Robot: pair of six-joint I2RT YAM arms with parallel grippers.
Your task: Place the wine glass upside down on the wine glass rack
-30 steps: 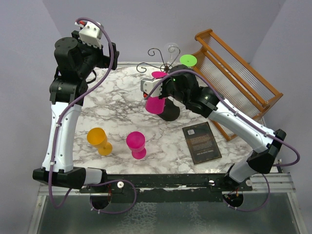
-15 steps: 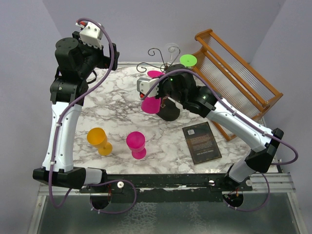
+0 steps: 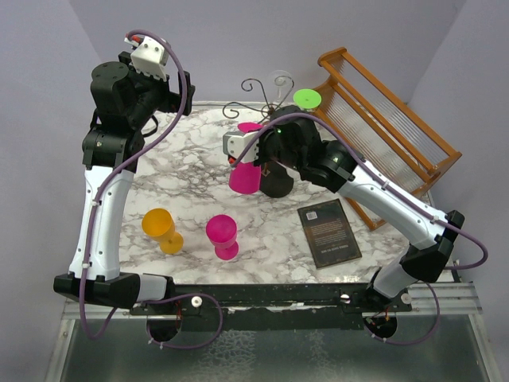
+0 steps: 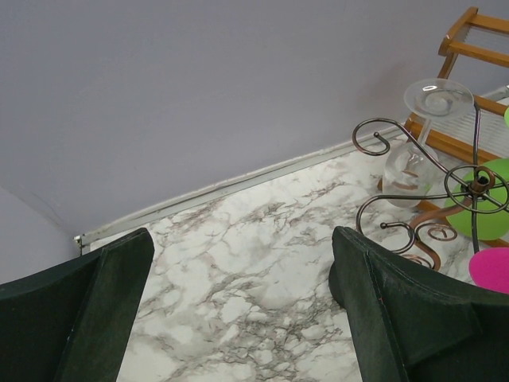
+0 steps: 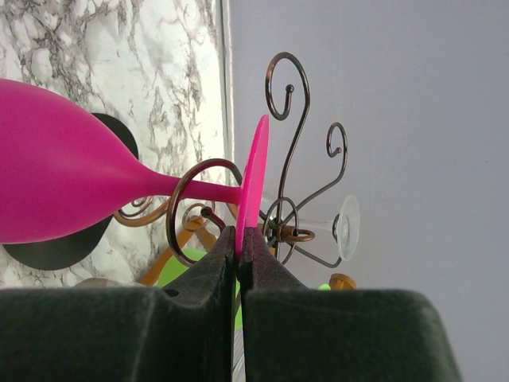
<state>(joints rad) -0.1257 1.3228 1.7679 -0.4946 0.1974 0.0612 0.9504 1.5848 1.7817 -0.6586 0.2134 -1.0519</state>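
two pale grey-lavender walls [image 3: 48,95] meet behind a white table [image 3: 191,159] veined in grey marble, with a metal strip running along its far edge.

at the far left, the left arm is raised high above the back corner. the left gripper [image 4: 238,263] has its dark fingers spread wide, with nothing between them but bare marble and wall.

nearer the front, an orange glass [image 3: 161,229] and a second pink glass [image 3: 223,235] stand close together on the marble.

toward the middle, the wine glass [image 3: 244,173] – a deep magenta – hangs upside down, foot up and bowl mouth down. its long axis is close to vertical, and it is just beside the black oval base [image 3: 277,183] of the wine glass rack [image 3: 266,95].

the right gripper [image 5: 238,239] has its fingers pressed together on the rim of the glass's flat foot, pinching it edge-on. in the right wrist view the stem crosses the loop of one curled wire arm – whether it sits fully inside that curl i cannot tell.

on the rack's far side hang a clear glass [image 4: 407,167] and a green glass [image 3: 306,99], both foot up.

to the right, a dark book [image 3: 328,231] lies flat on the marble. a wooden dish rack [image 3: 390,135] fills the back right corner.
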